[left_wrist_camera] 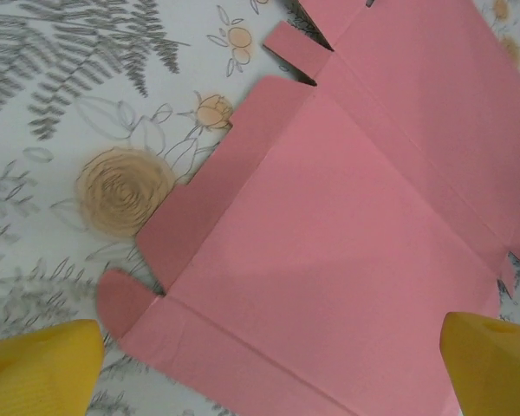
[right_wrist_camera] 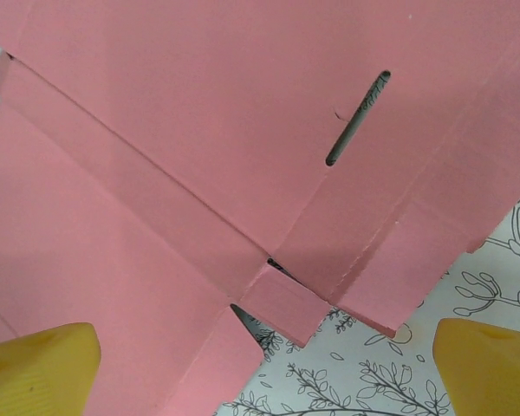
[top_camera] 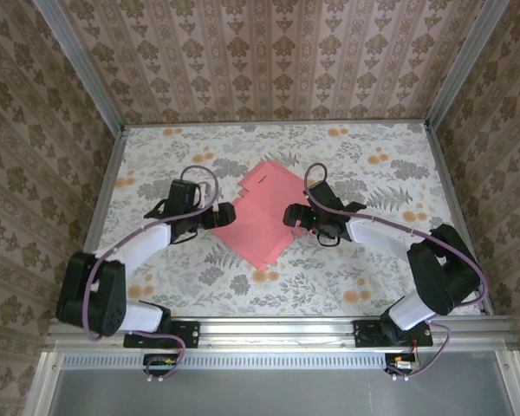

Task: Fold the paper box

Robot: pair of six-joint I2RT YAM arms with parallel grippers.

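Yellow fingertips (left_wrist_camera: 39, 368) of the left gripper (left_wrist_camera: 264, 368) sit at the bottom corners of my left wrist view, spread wide and empty. The right gripper (right_wrist_camera: 260, 373) is spread just as wide and also holds nothing. Between the two lies the pink thin-card die-cut paper box (top_camera: 264, 212), an unfolded sheet near the middle of the floral-patterned desk (top_camera: 364, 269), turned corner-on to me.

I judge that folding has barely begun, so the first job is raising a side panel. I would work along the scored creases, with one gripper pinning the central panel. The other should slide under an outer flap, such as the one by the small rounded tab (left_wrist_camera: 121, 299), and lift it slowly so the card bends on the score rather than buckling. The dark narrow slit (right_wrist_camera: 357, 119) should stay unobstructed for its tab.

From overhead, both grippers cover the sheet's side edges, but neither touches the card. The wrist views cut off the far panels, and the creases are faint from above.
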